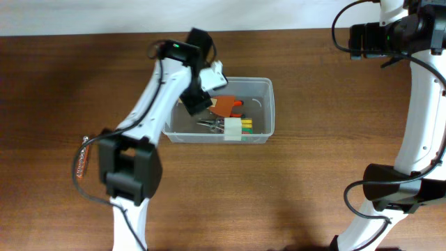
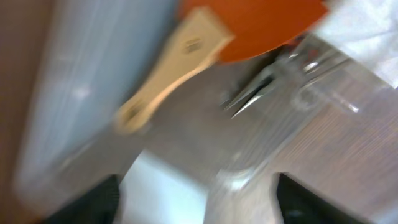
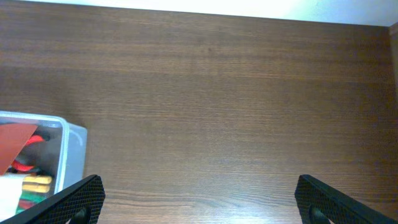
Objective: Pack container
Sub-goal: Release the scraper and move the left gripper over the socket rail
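Clear plastic container (image 1: pixel 270 104), orange scraper (image 1: pixel 224 106) inside. Left gripper (image 1: pixel 197 102) at its 9 o'clock end, jaws apart, empty. Right gripper (image 3: pixel 202 199) wide open, empty

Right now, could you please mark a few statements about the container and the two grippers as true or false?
1. The left gripper is over the container. True.
2. The container is empty. False: it holds an orange scraper, metal pliers and a packet of coloured bits.
3. The right gripper grips a tool. False: it is open, with nothing between its fingers and only the wooden table below.
4. The container stands upright on the table. True.
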